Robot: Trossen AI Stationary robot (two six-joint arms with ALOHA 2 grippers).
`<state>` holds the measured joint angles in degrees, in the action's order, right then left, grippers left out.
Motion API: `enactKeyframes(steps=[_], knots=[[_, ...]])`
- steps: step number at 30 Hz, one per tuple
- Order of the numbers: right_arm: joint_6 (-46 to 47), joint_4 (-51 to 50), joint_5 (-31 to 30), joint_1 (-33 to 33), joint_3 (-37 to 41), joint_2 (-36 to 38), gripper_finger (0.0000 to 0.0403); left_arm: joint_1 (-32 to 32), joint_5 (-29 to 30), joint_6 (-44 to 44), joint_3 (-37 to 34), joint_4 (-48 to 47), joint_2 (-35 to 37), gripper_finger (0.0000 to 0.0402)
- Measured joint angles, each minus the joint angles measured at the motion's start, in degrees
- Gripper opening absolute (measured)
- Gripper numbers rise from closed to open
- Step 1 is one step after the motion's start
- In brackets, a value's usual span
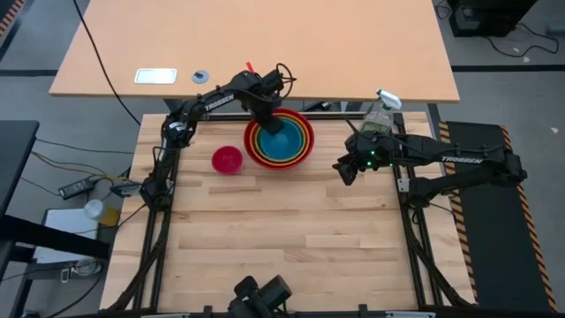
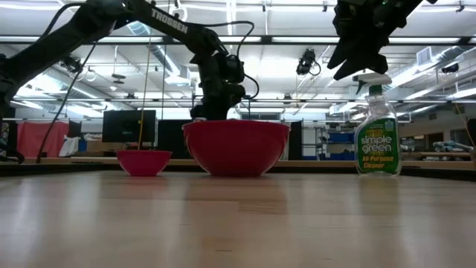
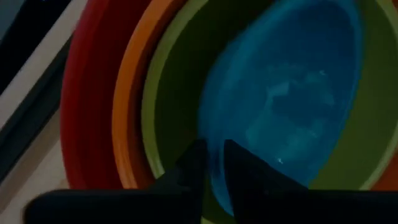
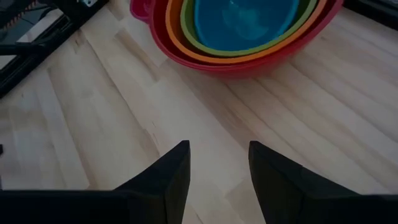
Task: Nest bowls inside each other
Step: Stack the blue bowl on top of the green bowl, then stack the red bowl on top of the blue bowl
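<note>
The red bowl stands on the wooden table with the orange, lime green and blue bowls nested inside it. The small pink bowl stands alone on its base to the stack's left. My left gripper points down over the stack's far left side, slightly open, with its fingers on either side of the blue bowl's rim. My right gripper hangs open above bare table to the right of the stack, with nothing between its fingers. My left gripper comes from above, with one finger inside the blue bowl and the other outside it, over the green bowl. The blue rim runs up between them in a narrow gap. I cannot tell whether either finger touches it. The blue bowl sits in the green one.
A clear spray bottle with a white trigger stands at the table's far right, close behind my right arm. A tan table lies beyond the far edge. Bare wood stretches across the near half of the table.
</note>
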<state>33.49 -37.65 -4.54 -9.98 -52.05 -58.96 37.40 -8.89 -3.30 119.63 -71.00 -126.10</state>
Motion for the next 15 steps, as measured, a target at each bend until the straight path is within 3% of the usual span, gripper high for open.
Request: enactKeyframes(steps=[8,15], knots=[[-0.04,-0.04,-0.99,0.50,0.00,0.01,0.0170,-1.06,1.76,2.91,0.00,0.40,0.30,0.0155],[-0.17,-0.04,-2.05,0.38,0.00,0.00,0.0170,-0.82,1.71,10.05,0.03,1.58,4.85,0.0172]])
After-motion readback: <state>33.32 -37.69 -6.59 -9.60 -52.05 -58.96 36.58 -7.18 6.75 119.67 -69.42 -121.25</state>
